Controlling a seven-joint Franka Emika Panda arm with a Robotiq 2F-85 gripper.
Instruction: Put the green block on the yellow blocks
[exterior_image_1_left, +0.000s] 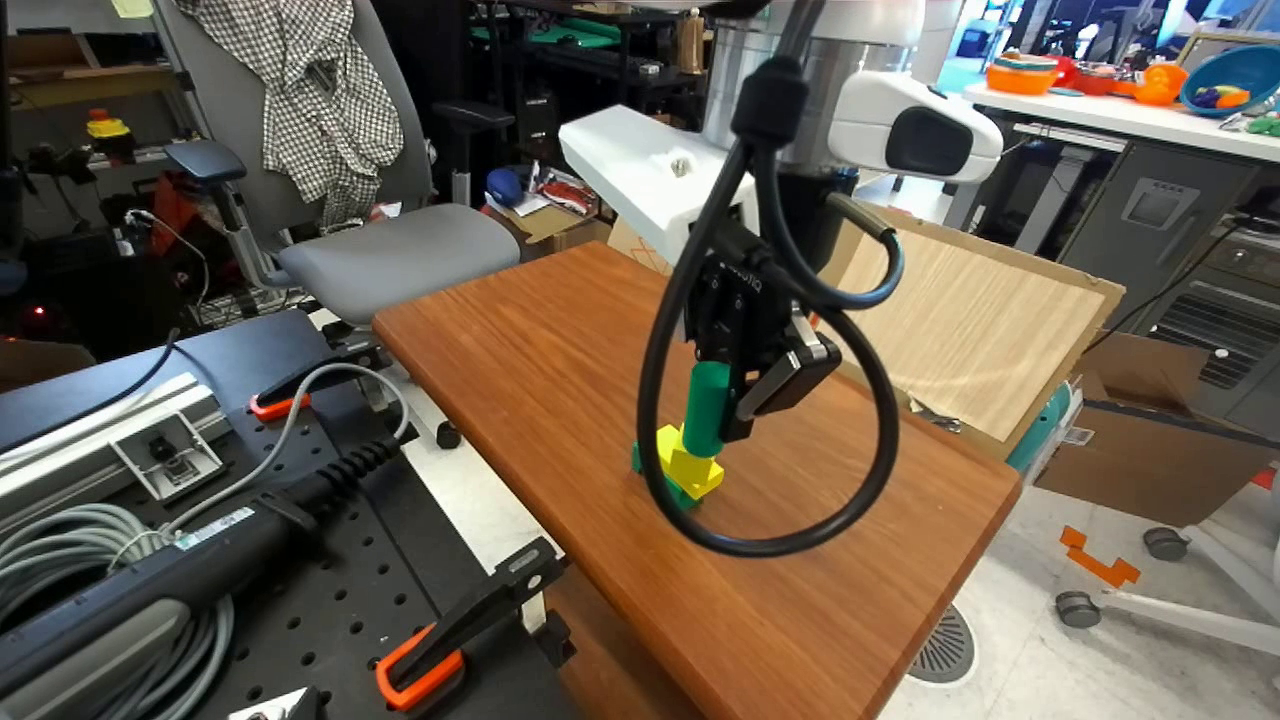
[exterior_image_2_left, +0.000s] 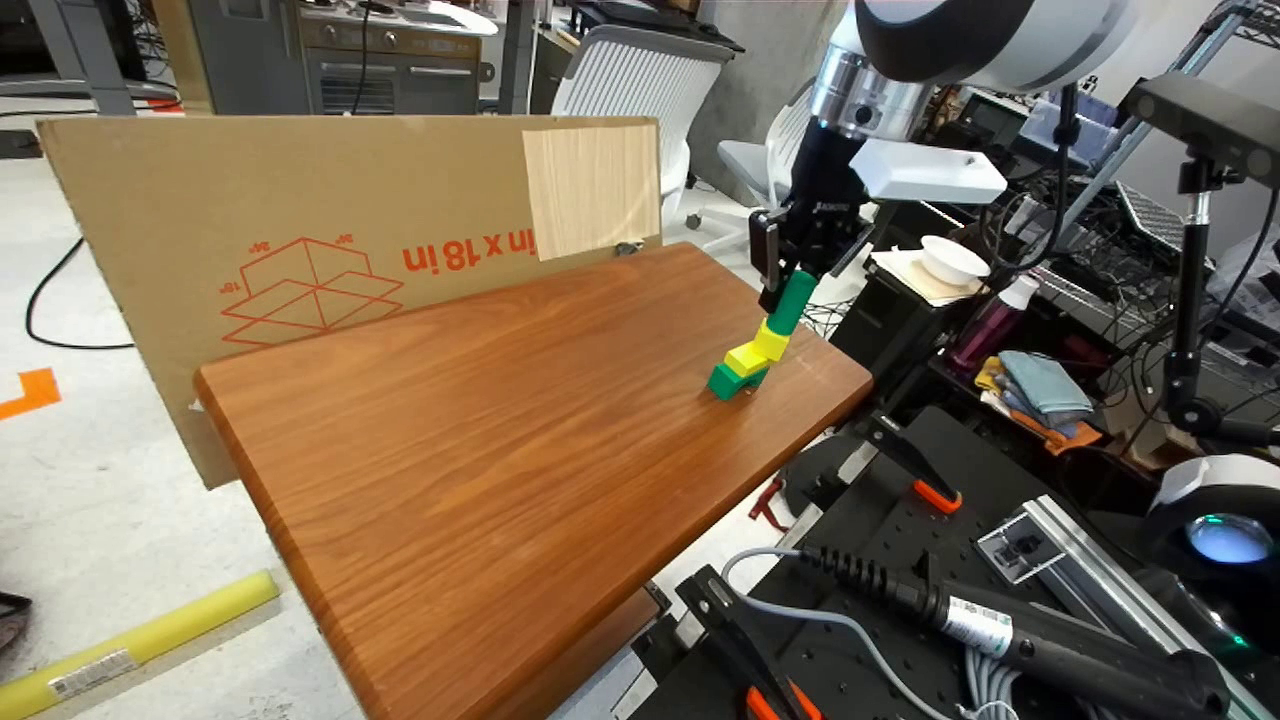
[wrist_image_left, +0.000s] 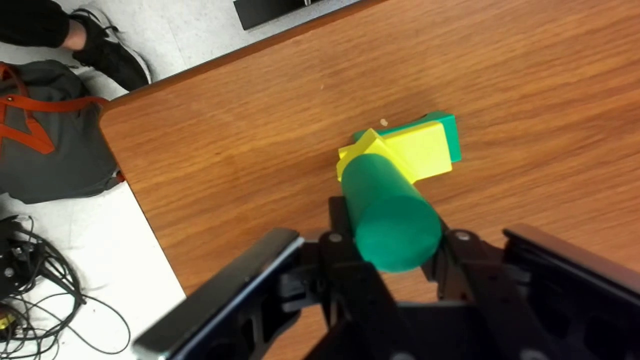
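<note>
Over wood-grained tabletop (exterior_image_2_left: 450, 450), smooth green cylinder (wrist_image_left: 387, 212) clasped between black jaws, angular yellow blocks (wrist_image_left: 424, 150) beneath

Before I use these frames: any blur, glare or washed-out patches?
Wrist view: the gripper looks soft up close, as does the near end of the green block; the floor at lower left is almost blown white. In an exterior view, the round lens glows bluish, perhaps a reflection; the large red print on the cardboard is legible.

Bright light, washed-out floor (wrist_image_left: 120, 250)
</note>
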